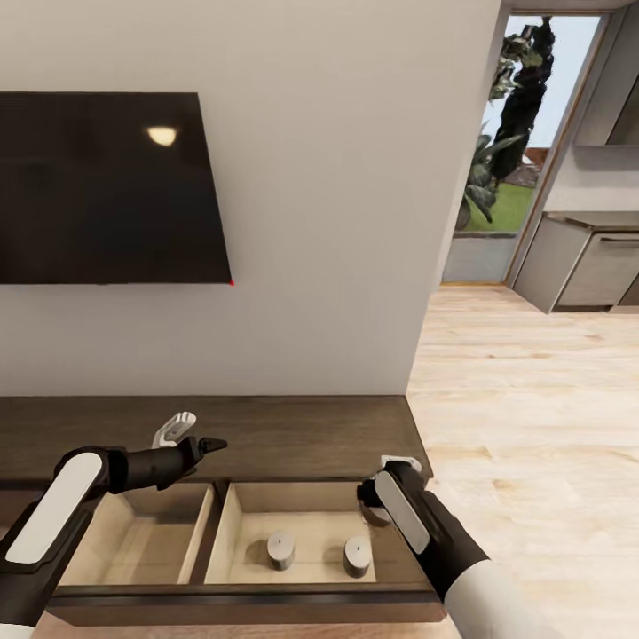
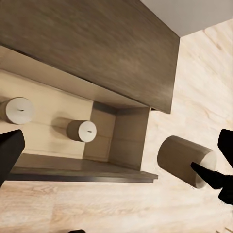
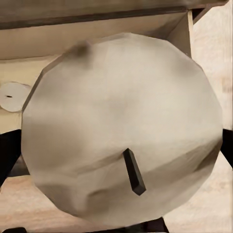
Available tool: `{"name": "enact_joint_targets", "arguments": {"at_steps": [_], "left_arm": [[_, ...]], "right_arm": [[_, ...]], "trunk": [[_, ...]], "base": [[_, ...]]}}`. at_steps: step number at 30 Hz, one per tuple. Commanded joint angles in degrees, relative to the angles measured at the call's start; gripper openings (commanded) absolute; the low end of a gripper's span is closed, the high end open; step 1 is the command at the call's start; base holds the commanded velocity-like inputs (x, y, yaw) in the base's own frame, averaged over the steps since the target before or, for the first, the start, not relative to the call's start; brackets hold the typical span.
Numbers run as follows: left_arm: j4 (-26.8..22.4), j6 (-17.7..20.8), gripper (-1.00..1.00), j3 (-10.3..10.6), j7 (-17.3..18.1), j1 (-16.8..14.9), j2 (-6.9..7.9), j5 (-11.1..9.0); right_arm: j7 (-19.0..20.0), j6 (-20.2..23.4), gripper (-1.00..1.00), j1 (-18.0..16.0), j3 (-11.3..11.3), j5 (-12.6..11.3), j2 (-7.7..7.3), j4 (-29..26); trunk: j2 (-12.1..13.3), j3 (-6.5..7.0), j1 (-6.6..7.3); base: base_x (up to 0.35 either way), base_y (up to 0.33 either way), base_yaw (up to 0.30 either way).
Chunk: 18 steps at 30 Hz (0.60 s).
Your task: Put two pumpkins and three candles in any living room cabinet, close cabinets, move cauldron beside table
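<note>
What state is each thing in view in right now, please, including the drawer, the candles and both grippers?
cabinet drawer: pulled open, pale inside showing.
two candles: standing upright inside the drawer's right compartment.
third candle: held in the right gripper at the drawer's right end, not yet set down.
right gripper: shut on the third candle.
left gripper: open, empty, above the cabinet top.

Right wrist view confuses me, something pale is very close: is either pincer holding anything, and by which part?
The right pincer holds a candle by its round sides, over the open cabinet drawer. The left pincer holds nothing.
</note>
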State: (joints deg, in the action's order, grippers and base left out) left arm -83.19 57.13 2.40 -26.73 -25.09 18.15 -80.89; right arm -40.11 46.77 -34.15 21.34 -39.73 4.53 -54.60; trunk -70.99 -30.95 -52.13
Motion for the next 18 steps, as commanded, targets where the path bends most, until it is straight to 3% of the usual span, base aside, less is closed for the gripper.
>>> {"name": "enact_joint_targets", "arguments": {"at_steps": [1,6,9,13,18], "left_arm": [[-0.1,0.0,1.00,0.1,-0.6,0.0,0.05,-0.6],[0.1,0.0,1.00,0.1,-0.6,0.0,0.09,-0.6],[0.1,0.0,1.00,0.1,-0.6,0.0,0.12,-0.6],[0.3,0.0,1.00,0.1,-0.6,0.0,0.13,-0.6],[0.4,0.0,1.00,0.3,-0.6,0.0,0.13,-0.5]], "right_arm": [[-0.7,0.0,-1.00,-0.7,0.1,-0.7,-0.01,1.0],[0.4,-4.9,-1.00,-6.4,0.4,-0.9,0.17,11.8],[2.5,-6.2,-1.00,-9.7,0.4,-1.0,1.30,16.7],[3.7,-6.7,-1.00,-10.8,0.5,-1.0,3.47,18.6],[4.0,-7.1,-1.00,-11.1,0.5,-1.0,4.23,19.2]], "trunk": [[-0.5,-0.25,-0.23],[-2.5,-1.15,-1.32],[-3.7,-1.69,-1.98],[-5.3,-2.41,-2.86],[-7.3,-3.30,-3.96]], "base": [[0.000,0.000,0.000],[0.000,0.000,0.000],[0.000,0.000,0.000],[0.000,0.000,0.000],[0.000,0.000,0.000]]}}
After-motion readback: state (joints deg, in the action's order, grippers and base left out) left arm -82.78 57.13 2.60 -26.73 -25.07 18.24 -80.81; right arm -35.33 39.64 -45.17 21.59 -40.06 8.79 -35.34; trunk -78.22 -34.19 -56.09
